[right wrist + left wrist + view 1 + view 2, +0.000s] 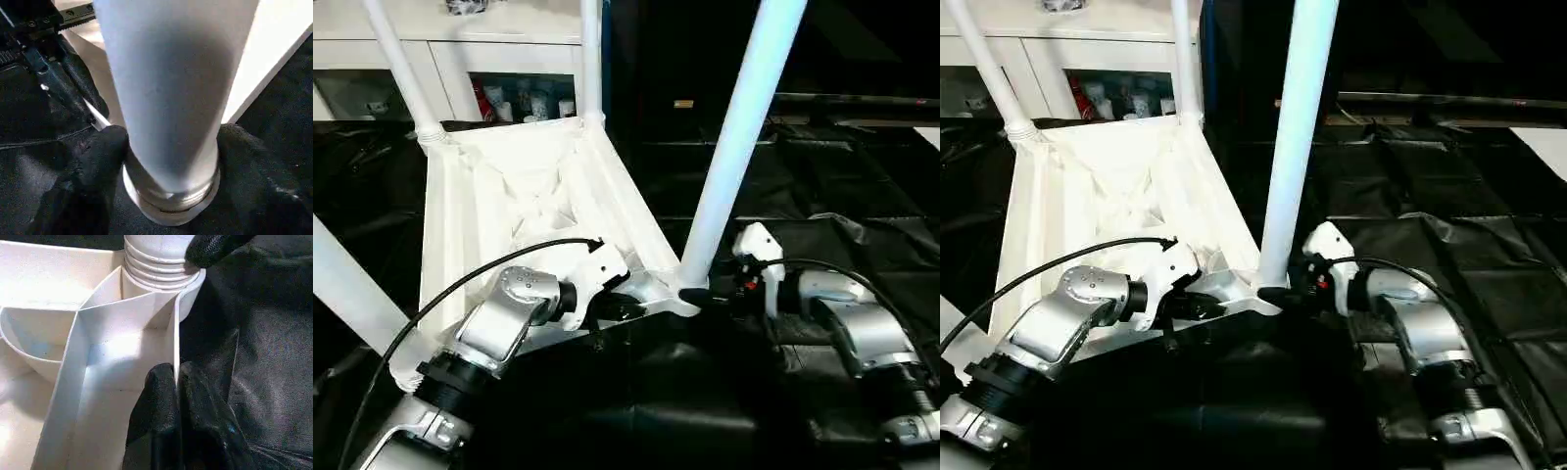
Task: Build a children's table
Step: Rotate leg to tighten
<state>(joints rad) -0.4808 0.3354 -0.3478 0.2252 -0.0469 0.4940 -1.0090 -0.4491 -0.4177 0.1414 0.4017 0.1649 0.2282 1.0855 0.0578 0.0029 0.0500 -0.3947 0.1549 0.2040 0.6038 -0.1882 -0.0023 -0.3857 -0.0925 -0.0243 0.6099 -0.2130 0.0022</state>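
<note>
The children's table lies upside down, its ribbed white top (529, 186) facing up. Legs stand in its corner sockets at the far left (401, 69), far right (592, 59) and near left (347, 284). A fourth leg (734, 137) rises from the near right socket. My left gripper (177, 372) is shut on the top's thin rim wall just beside that socket. My right gripper (171, 156) is open, with one finger (98, 161) on each side of this leg's threaded base, close against it.
A white cabinet (450, 59) with glass doors stands behind the table. Black cloth (822, 196) covers the surface around and under the work. A black cable (460, 284) loops over my left forearm.
</note>
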